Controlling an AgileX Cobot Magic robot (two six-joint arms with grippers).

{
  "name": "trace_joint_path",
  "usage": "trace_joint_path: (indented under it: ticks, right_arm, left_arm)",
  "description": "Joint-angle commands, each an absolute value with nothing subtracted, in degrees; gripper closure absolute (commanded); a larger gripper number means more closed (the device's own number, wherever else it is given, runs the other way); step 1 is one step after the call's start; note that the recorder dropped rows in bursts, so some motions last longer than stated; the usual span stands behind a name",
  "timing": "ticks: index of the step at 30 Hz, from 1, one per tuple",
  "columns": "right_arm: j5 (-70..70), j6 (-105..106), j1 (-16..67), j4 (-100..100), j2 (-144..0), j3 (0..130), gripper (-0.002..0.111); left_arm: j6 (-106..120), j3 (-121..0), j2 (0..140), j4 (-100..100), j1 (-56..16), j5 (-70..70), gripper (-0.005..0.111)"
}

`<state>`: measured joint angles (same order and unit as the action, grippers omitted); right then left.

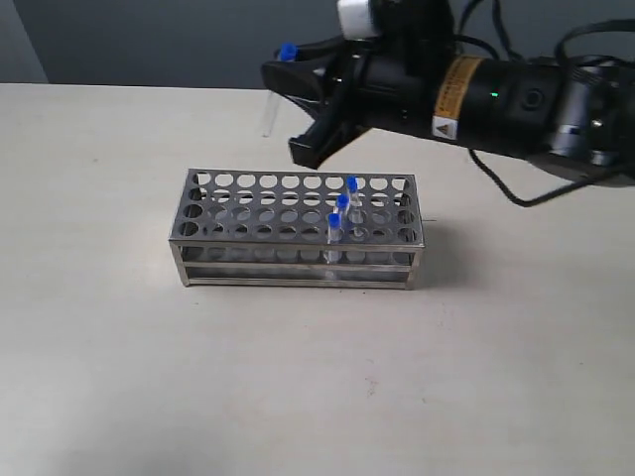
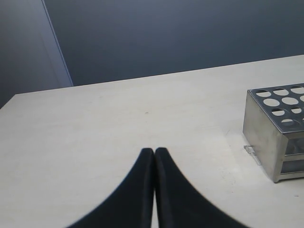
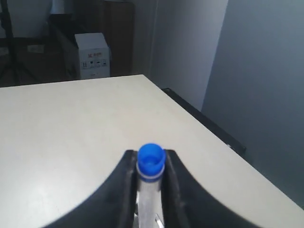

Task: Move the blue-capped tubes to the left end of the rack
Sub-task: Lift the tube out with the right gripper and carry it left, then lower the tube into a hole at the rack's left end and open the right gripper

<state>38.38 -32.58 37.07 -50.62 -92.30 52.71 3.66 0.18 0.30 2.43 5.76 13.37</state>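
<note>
Exterior view: our right gripper (image 1: 278,77) holds one blue-capped tube (image 1: 270,111) up behind the rack (image 1: 228,260). Three more tubes (image 1: 335,230) stand right of centre. Next, we judge, we lower it upright into a left-end hole.

Left wrist view: our left gripper (image 2: 154,153) is pressed together and empty, with open table (image 2: 95,123) beside the rack.

Right wrist view: the jaws clamp just under the cap, and the table edge is well off.

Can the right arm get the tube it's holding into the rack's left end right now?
Probably yes: its fingers hold the tube in the air near the rack, the left-end holes look empty, and nothing stands between.
</note>
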Motion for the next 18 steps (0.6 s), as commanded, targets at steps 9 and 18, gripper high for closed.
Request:
trace_joint_path:
  ticks: [9,18]
  right_arm:
    - [30.12,-37.61,43.75,-53.5,-115.87,74.9,0.109]
    - [30.34,-38.16,44.08,-53.74,-121.12,78.62,0.109]
  left_arm:
    - [3.63,0.0,0.0,2.5,5.52,13.25,0.106]
    - [3.63,0.0,0.0,2.5,5.52,13.25,0.106]
